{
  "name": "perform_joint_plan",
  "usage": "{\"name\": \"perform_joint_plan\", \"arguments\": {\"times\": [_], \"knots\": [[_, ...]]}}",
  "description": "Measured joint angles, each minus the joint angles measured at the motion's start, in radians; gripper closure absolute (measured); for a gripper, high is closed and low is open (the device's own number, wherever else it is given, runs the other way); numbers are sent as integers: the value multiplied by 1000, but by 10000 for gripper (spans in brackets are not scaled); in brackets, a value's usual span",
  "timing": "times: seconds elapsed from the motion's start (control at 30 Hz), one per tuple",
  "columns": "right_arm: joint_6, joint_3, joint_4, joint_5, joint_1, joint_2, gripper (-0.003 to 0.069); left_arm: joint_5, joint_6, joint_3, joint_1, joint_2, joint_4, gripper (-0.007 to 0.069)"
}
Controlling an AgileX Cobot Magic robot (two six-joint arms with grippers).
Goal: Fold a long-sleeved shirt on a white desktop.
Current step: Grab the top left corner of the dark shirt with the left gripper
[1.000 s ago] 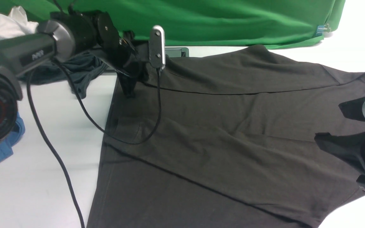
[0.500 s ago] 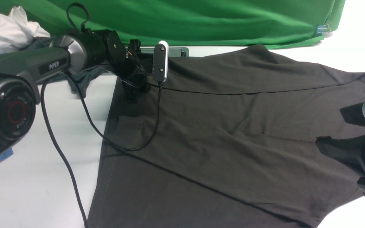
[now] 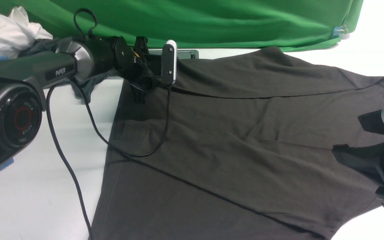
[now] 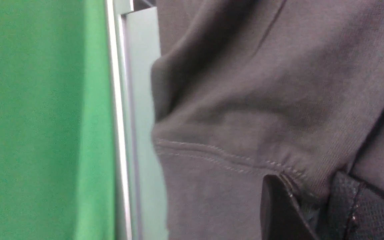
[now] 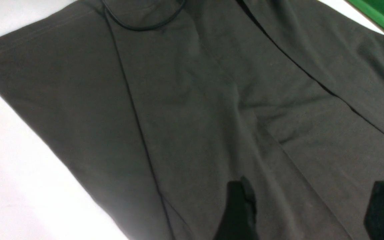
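Dark brown-black knit makes up the one shirt point(image 3: 245, 150), spread flat over the middle and right of the white surface point(image 3: 28, 206) in the front view. Two arms show. The left gripper point(image 3: 140, 91) is down at the shirt's far left corner. The right gripper point(image 3: 345, 133) hovers over the shirt's right side, jaws wide apart and empty. One black cable point(image 3: 68, 166) loops across the surface and onto the cloth. One green backdrop point(image 3: 228, 20) hangs behind, with one slate-grey garment point(image 3: 87, 85) and one white bundle point(image 3: 5, 30) at far left. Since a second ago the left arm has swung lower and forward, now hiding nearly all of a blue item point(image 3: 0, 165). The shirt and right gripper have not shifted.

Left wrist view: two black fingers point(image 4: 278, 210) stand either side of a stitched, ribbed shirt edge. Whether the jaws pinch it, I cannot tell.

Right wrist view: two fingertips point(image 5: 240, 206) stand well apart above flat cloth, with bare surface beside it.
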Motion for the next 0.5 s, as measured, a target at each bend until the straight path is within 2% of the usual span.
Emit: {"name": "perform_joint_plan", "arguments": {"times": [0.33,0.4,0.5], "knots": [[11,0,0,10,0,0,190,10,-7,0,-1,3,0,410],[11,0,0,11,0,0,190,12,-27,0,-1,3,0,454],[11,0,0,11,0,0,190,26,-55,0,-1,3,0,571]]}}
